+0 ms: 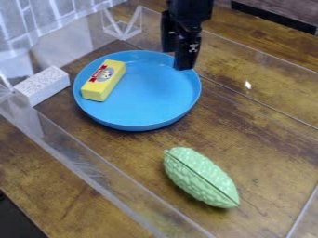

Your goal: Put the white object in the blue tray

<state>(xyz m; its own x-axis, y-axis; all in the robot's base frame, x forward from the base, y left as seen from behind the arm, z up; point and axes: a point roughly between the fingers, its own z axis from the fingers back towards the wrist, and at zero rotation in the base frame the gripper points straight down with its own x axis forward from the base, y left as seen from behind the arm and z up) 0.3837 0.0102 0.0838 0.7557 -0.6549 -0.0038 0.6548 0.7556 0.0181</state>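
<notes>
The claw (181,63), spread and holding nothing, hangs over the right rim of the tray (134,116). The white block (44,85) lies outside it at the frame's left; I'd cross above the yellow bar (103,81), then lower squarely astride the block.

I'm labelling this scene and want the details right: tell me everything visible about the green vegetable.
The green vegetable is pale green and plump, its skin bumpy with lengthwise ridges, tapering toward a pointed lower end. It looks whole. It lies on its side on the brown wooden table, slanting down to the right, apart from the blue tray. Nothing but the table touches it.
</notes>
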